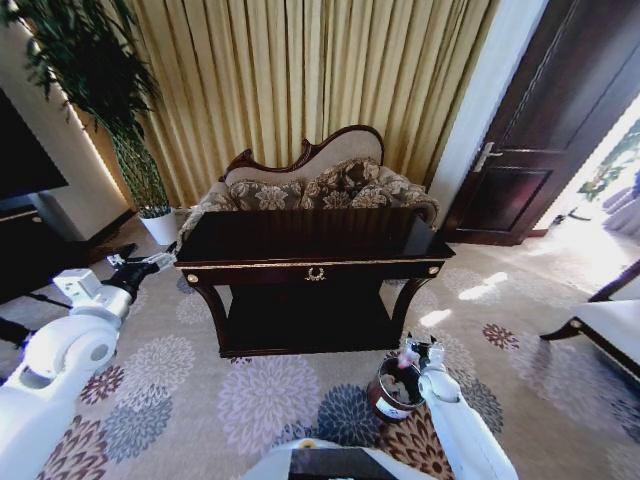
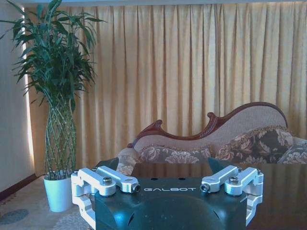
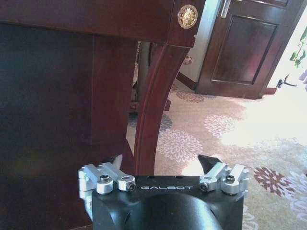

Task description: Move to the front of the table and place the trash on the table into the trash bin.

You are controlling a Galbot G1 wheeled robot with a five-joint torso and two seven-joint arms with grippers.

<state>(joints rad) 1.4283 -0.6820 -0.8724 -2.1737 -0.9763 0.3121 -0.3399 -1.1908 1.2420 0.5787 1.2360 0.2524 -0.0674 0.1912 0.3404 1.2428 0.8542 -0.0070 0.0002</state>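
The left pincer [image 1: 140,266] hangs at about nine o'clock of the desk [image 1: 312,240], beside its left end, fingers spread with nothing between them. The dark desk stands at centre before a patterned sofa [image 1: 315,185]. At about five o'clock of the desk, on the flowered carpet [image 1: 200,390], sits the trash bin [image 1: 392,392]. The right pincer [image 1: 418,352] hovers over the bin's rim, fingers spread. Trash inside cannot be made out.

Home living room: chaise sofa [image 1: 320,185], gold curtains [image 1: 300,70], floral carpet [image 1: 260,395].
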